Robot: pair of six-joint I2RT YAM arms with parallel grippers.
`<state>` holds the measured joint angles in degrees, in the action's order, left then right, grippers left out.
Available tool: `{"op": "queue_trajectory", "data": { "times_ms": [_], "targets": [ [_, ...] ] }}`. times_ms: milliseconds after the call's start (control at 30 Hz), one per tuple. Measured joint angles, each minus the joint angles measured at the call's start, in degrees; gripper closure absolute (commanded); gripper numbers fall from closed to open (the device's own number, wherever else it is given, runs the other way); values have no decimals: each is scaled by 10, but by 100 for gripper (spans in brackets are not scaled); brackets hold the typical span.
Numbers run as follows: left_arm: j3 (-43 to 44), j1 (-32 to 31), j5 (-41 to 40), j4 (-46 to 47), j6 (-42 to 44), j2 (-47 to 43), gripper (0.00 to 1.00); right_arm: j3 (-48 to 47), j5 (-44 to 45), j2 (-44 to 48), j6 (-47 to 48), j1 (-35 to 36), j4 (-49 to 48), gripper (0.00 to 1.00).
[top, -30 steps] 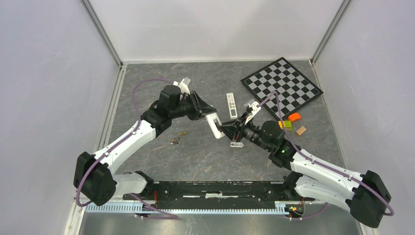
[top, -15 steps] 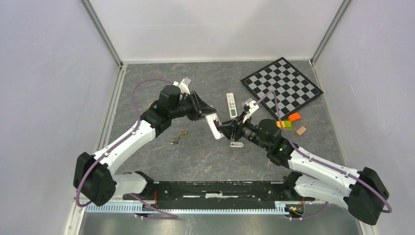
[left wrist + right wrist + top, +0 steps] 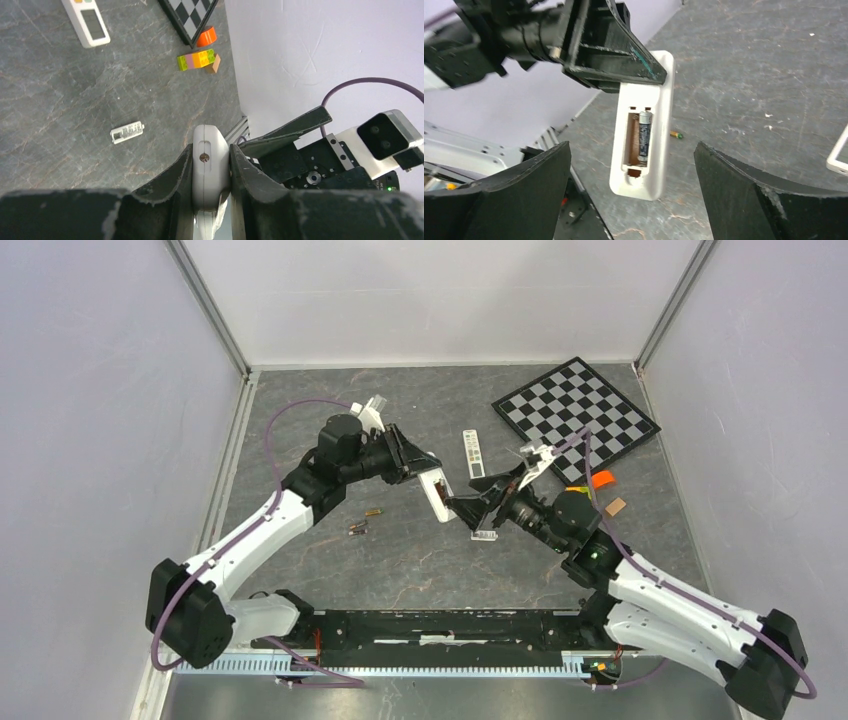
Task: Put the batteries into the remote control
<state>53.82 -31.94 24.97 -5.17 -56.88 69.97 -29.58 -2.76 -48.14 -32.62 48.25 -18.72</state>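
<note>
My left gripper (image 3: pixel 425 468) is shut on the white remote control (image 3: pixel 437 495), clamping its sides (image 3: pixel 210 165) and holding it above the table. The remote's back (image 3: pixel 644 130) faces my right wrist camera, and its battery bay is uncovered. One dark battery (image 3: pixel 644 137) lies in the right slot; the left slot shows bare brown. My right gripper (image 3: pixel 631 147) is open wide just in front of the remote's lower end, with nothing between its fingers. Three loose batteries (image 3: pixel 374 511) (image 3: pixel 357 529) lie on the table left of the remote.
A small white cover piece (image 3: pixel 484 535) lies under my right gripper. A second remote (image 3: pixel 473 453) lies at the back, beside a chessboard (image 3: pixel 575 417). Coloured blocks (image 3: pixel 590 490) and an orange piece (image 3: pixel 601 478) sit at the right.
My right gripper has opened wide, and its wrist has drawn back a little to the right of the remote. The left arm holds the remote much as before.
</note>
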Motion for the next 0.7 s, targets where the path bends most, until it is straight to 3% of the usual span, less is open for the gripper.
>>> {"op": "queue_trajectory", "data": {
  "times_ms": [333, 700],
  "targets": [
    [-27, 1, -1, 77, 8, -21, 98, 50, 30, 22, -215, 0, -51, 2],
    [-36, 1, -6, 120, 8, -22, 98, 132, 50, -34, -404, 0, -230, 4]
  ]
}}
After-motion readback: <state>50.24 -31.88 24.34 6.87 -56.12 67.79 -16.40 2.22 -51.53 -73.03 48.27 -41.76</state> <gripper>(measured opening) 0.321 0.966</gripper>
